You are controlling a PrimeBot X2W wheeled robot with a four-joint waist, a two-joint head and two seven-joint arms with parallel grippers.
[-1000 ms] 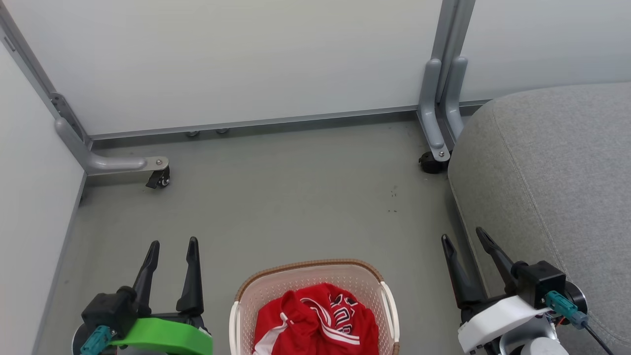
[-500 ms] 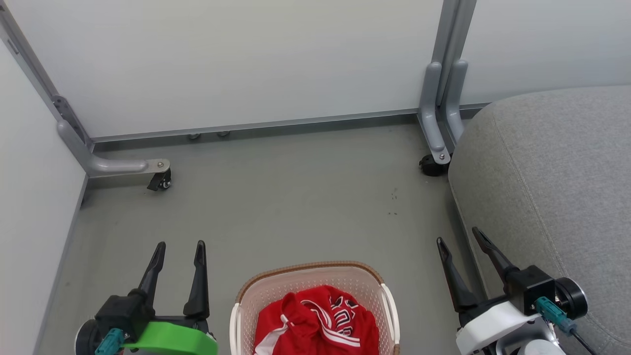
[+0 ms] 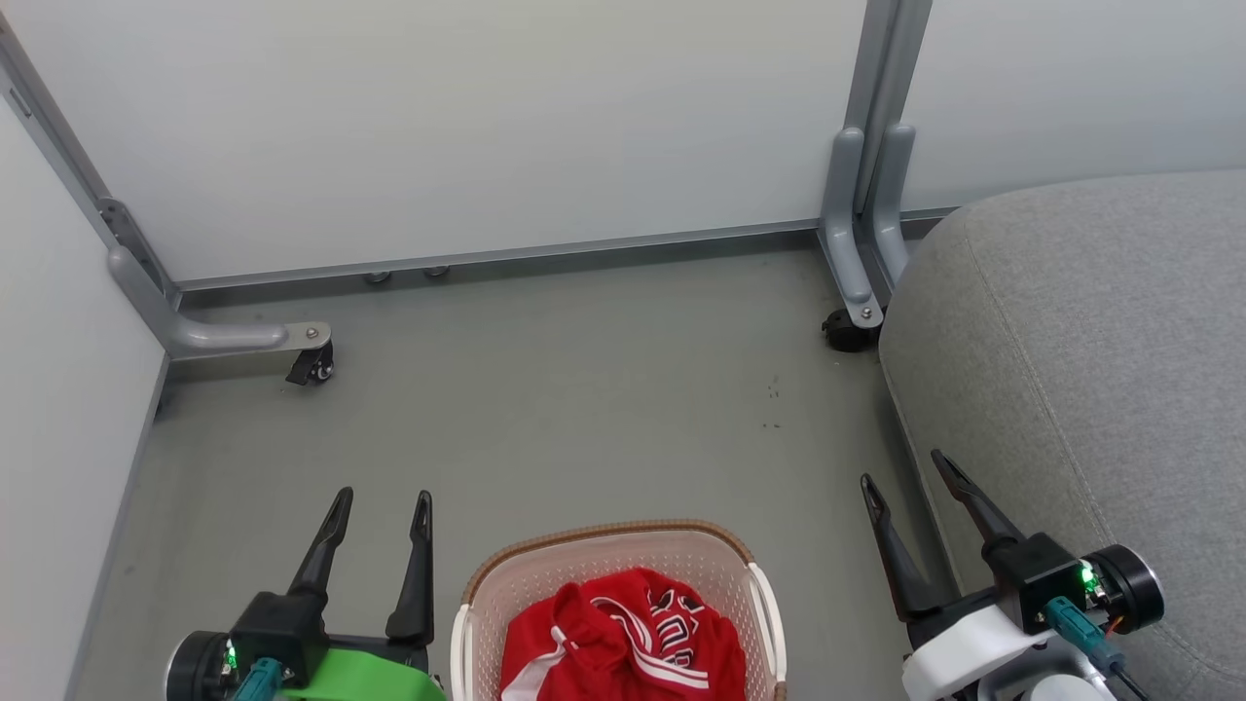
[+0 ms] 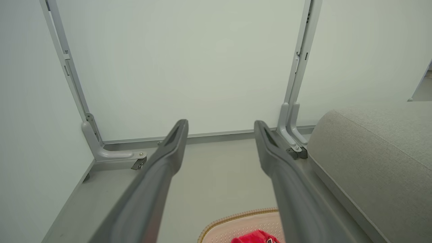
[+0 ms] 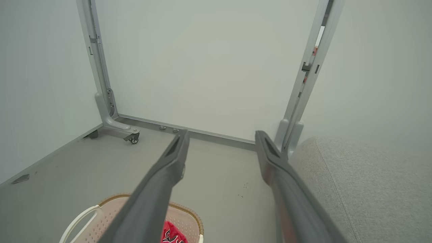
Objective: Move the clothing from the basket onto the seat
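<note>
Red clothing with white stripe trim lies bunched in the cream basket at the bottom centre of the head view. The grey seat fills the right side. To the left of the basket my left gripper stands open and holds nothing. Between basket and seat my right gripper is also open and holds nothing. The left wrist view shows the basket rim, a bit of the clothing and the seat. In the right wrist view the basket and a scrap of the clothing sit low, with the seat to the right.
White partition panels on grey metal frames close off the back and left. Their feet carry castors at the left and by the seat's corner. Grey floor lies between basket and panels.
The left gripper has shifted right, toward the basket. The right gripper has drawn slightly left, its fingertips staying level. Both stay open, and the clothing lies as before.
</note>
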